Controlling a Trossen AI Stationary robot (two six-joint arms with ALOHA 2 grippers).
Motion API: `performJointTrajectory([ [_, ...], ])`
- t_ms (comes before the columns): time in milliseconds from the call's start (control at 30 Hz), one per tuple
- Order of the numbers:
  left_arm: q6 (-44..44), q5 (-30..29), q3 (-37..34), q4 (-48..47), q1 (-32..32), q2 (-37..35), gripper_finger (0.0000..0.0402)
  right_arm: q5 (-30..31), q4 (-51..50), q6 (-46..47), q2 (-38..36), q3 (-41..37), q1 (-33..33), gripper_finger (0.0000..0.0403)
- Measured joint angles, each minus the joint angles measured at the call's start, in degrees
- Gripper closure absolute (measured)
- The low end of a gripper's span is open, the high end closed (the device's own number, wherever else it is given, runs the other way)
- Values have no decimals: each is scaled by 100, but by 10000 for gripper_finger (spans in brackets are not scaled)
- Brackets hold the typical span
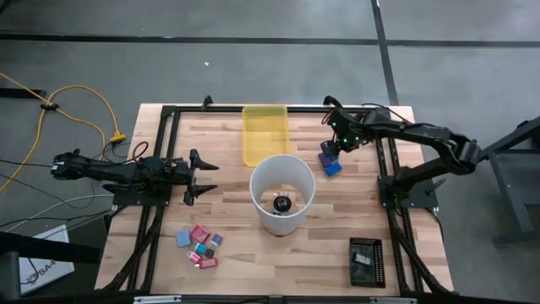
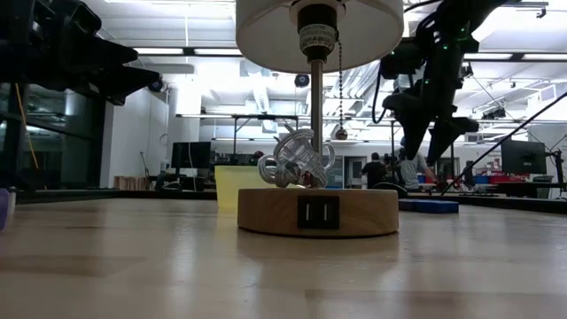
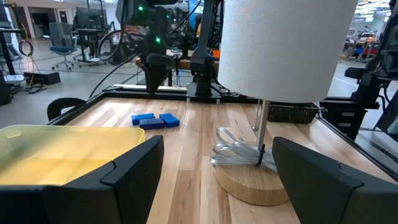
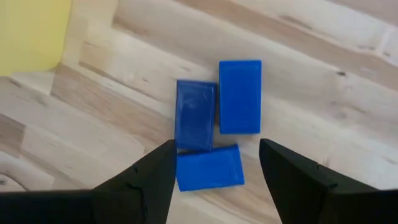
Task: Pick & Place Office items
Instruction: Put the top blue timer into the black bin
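Note:
Three bright-blue flat blocks point(image 4: 239, 96) lie side by side on the wooden table, right of the yellow tray point(image 1: 265, 133); they also show in the high view point(image 1: 330, 162). My right gripper point(image 4: 214, 180) hangs open above them, pointing steeply down, with nothing between its fingers. Several tiny pink, red, purple and light-blue pieces point(image 1: 201, 245) lie near the front left. My left gripper point(image 1: 202, 176) waits open and level at the table's left side, holding nothing.
A table lamp with a white round shade point(image 1: 283, 192) and a wooden base point(image 2: 317, 211) stands mid-table, between both arms. A black mesh holder point(image 1: 365, 262) sits at the front right. Black frame rails point(image 1: 160, 135) run along the table's sides.

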Motion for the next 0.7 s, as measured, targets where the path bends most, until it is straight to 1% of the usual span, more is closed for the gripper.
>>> performJointTrajectory([
  [133, 0, 0, 0, 0, 0, -2, 109, -30, 192, -202, 0, 0, -135, 186],
  [333, 0, 1, 0, 0, 0, 0, 109, -477, 546, -348, 0, 29, -332, 186],
  [500, 0, 1, 0, -1, 0, -1, 109, -387, 522, -716, 13, 332, -395, 186],
  [600, -1, 0, 0, -1, 0, 0, 109, -382, 333, -782, 197, 626, -371, 186],
  [700, -2, 0, -2, -2, 0, 0, 109, -304, -185, -807, 597, 1015, -367, 186],
])
